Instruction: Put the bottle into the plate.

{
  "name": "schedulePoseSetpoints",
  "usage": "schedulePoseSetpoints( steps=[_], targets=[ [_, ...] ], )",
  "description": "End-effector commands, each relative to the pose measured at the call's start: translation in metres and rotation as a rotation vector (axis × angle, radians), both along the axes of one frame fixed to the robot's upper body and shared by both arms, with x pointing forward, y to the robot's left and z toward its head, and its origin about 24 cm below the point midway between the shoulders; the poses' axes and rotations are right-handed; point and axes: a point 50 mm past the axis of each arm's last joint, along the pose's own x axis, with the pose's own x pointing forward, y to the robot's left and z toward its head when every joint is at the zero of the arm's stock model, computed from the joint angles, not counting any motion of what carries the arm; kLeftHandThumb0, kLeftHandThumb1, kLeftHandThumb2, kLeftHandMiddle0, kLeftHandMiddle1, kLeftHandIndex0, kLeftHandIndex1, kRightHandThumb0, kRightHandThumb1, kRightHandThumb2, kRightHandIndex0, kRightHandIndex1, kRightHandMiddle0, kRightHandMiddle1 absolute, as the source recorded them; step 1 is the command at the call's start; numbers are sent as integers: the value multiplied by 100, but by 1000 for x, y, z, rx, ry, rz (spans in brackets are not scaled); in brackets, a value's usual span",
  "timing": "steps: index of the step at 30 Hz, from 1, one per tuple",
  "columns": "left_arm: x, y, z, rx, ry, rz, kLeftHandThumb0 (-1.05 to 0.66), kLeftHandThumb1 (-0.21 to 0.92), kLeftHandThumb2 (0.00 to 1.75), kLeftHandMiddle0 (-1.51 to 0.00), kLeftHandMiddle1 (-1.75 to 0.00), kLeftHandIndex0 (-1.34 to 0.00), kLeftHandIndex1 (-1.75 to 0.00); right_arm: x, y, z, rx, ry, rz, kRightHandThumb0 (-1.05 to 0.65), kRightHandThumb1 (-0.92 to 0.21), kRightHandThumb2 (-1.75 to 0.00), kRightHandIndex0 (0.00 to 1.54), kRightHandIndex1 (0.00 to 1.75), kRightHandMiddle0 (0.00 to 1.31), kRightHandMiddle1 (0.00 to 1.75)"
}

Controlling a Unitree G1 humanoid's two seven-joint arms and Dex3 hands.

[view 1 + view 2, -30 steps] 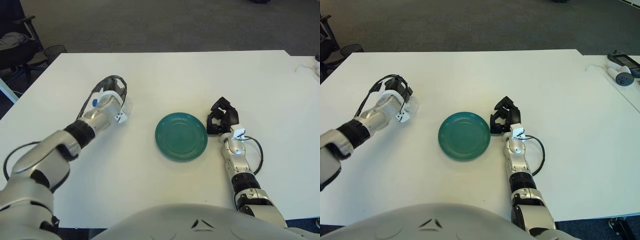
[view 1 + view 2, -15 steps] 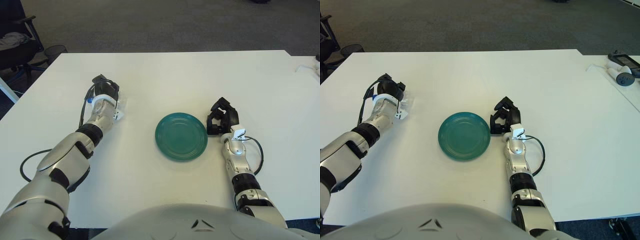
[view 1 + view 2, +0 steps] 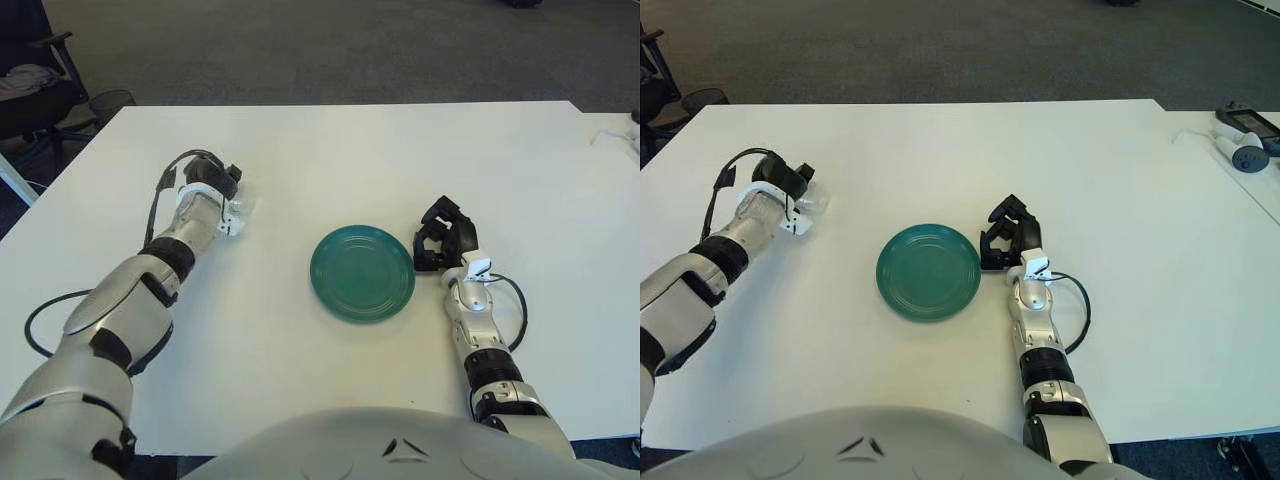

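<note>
A clear plastic bottle (image 3: 240, 204) lies on the white table at the left and is mostly hidden by my left hand (image 3: 216, 186). The hand's dark fingers are curled over the bottle. It also shows in the right eye view (image 3: 813, 199), just right of that hand (image 3: 783, 183). A green plate (image 3: 362, 272) sits empty at the table's middle, well to the right of the bottle. My right hand (image 3: 443, 236) rests on the table against the plate's right rim, with its fingers curled and holding nothing.
A white device (image 3: 1238, 152) and a dark controller (image 3: 1243, 117) lie on a neighbouring table at the far right. An office chair (image 3: 38, 85) stands off the table's far left corner. A black cable (image 3: 166, 190) loops over my left wrist.
My left arm has dropped lower toward the table and its wrist has turned, while the hand stays at the bottle. The plate and my right hand have not moved.
</note>
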Motion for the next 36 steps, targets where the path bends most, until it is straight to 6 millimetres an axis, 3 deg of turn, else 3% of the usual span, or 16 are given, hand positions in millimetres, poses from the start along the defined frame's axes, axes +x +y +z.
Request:
schedulePoseSetpoints(
  steps=[1,3,6,13,24,26,27,30,33,36],
  targets=[
    [-31,-8,-47,-163,172,-99,-43,54,96,-69,-143,-50,-165,-59,-3,-70,35,386,-41,0,5,-167,96,154,67,175],
    [-28,-7,-45,-249,170,-96,-42,52,95,-79,-162,-54,-161,-59,-3,-70,36,385,-39,0,5,-167,96,154,67,175],
    [-28,-6,-45,-329,177,-82,-42,51,94,-89,-170,-57,-158,-59,-3,-70,36,384,-36,0,5,-167,96,155,66,175],
    [-27,-6,-44,-444,190,-56,-43,49,91,-102,-174,-63,-150,-59,-4,-70,28,388,-43,0,5,-166,96,154,66,175],
    [-29,-9,-39,-565,158,-105,-43,48,91,-106,-175,-65,-148,-59,-4,-70,38,384,-36,0,5,-166,95,155,66,175],
    [-30,-10,-36,-650,94,-144,-43,46,95,-108,-175,-65,-150,-59,-3,-70,41,382,-33,0,5,-166,95,155,66,175],
    [-31,-10,-35,-685,66,-159,-45,40,109,-110,-175,-64,-159,-59,-3,-70,42,381,-33,0,5,-167,95,155,66,175],
    [-32,-11,-31,-756,6,-183,-48,30,129,-113,-175,-66,-169,-59,-3,-70,41,381,-35,0,5,-167,95,155,66,175],
    [-31,-13,-26,-840,-73,-202,-50,25,138,-116,-175,-67,-173,-59,-2,-69,39,382,-35,0,5,-166,95,155,66,175],
    [-30,-16,-20,-937,-149,-208,-48,29,134,-118,-175,-63,-174,-59,-2,-69,39,385,-35,0,5,-166,96,154,66,175]
  ],
)
